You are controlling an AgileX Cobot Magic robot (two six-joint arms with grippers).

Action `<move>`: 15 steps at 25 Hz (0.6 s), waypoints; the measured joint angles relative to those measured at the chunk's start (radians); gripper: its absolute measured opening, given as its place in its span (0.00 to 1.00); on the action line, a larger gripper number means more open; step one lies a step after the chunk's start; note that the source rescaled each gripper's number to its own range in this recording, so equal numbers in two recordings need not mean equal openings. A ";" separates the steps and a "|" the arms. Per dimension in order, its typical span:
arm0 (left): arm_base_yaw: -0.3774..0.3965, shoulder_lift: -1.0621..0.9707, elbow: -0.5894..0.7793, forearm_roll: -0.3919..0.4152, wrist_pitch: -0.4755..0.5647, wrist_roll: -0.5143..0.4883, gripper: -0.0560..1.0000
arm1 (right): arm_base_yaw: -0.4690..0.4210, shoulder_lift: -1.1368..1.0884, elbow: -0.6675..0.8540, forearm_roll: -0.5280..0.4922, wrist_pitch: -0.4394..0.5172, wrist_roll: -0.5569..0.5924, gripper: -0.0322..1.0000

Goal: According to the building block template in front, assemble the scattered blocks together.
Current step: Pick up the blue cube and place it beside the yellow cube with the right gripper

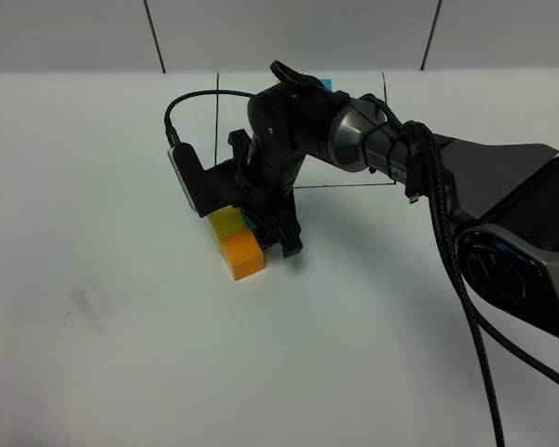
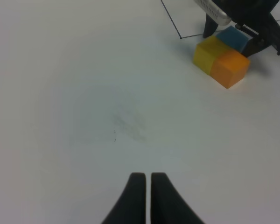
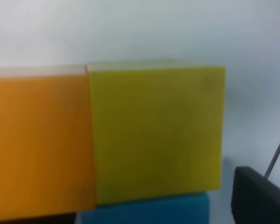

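White tabletop, grey panelled wall behind, a thin black drawn rectangle at the far middle. You can barely see the template inside it: only a sliver of blue and a hint of yellow peek past the right arm, so you cannot check its L from here.

Loose blocks sit just in front of the rectangle's near-left corner. Yellow block and orange block touch face to face in a row, orange nearer the camera. Blue block touches the yellow one's side, on the rectangle side, making what looks like an L. Judged against the task, the assembly seems about done.

Right gripper is down over the blue block, fingers apart and straddling it; they read as released rather than clamped, which suits a block just seated against its neighbour. Watch the lift: a finger dragging could pull blue off yellow.

Left gripper hangs over bare table well away from the blocks, jaws together, holding nothing, parked clear of the work.
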 joint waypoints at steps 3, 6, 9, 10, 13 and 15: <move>0.000 0.000 0.000 0.000 0.000 0.000 0.06 | 0.000 -0.014 0.001 -0.011 0.003 0.006 0.71; 0.000 0.000 0.000 0.000 0.000 0.000 0.06 | 0.000 -0.041 0.001 -0.027 0.009 0.022 0.71; 0.000 0.000 0.000 0.000 0.000 0.000 0.06 | 0.000 -0.069 0.001 -0.055 0.037 0.043 0.71; 0.000 0.000 0.000 0.000 0.001 0.000 0.06 | 0.000 -0.079 0.001 -0.061 0.047 0.049 0.71; 0.000 0.000 0.000 0.000 0.001 0.000 0.06 | 0.000 -0.123 0.001 -0.070 0.082 0.058 0.71; 0.000 0.000 0.000 0.000 0.001 0.000 0.06 | 0.000 -0.155 0.001 -0.080 0.103 0.067 0.71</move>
